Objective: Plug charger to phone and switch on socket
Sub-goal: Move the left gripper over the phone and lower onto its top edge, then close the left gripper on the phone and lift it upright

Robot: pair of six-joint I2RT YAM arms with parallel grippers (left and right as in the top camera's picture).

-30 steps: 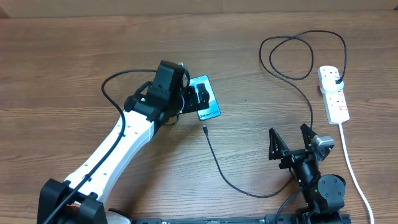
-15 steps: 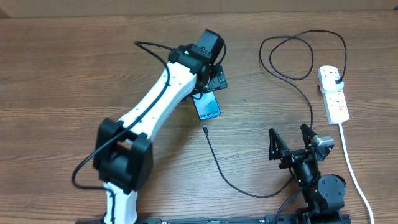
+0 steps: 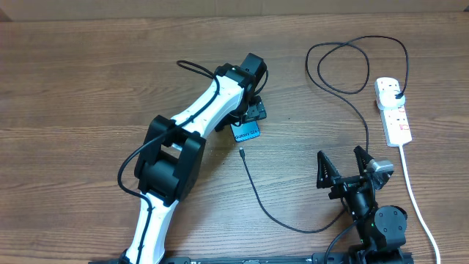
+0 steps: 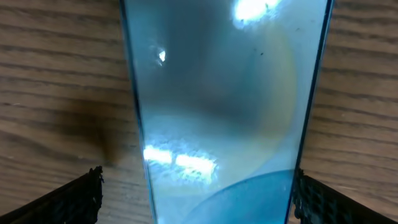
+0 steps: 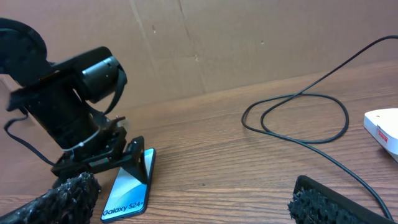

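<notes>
The phone (image 3: 248, 132) is found on the tabletop (image 3: 88, 73) at centre frame, its long axis running between the wide-spread, empty left fingers (image 4: 71, 200) poised over it, while the charger's plug tip (image 3: 241, 152) is found just below and the right fingers (image 3: 323, 170), likewise apart, are held lower right.

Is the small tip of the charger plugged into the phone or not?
Not plugged in. The overhead view shows the charger tip lying on the table, just below the phone and apart from it.
</notes>
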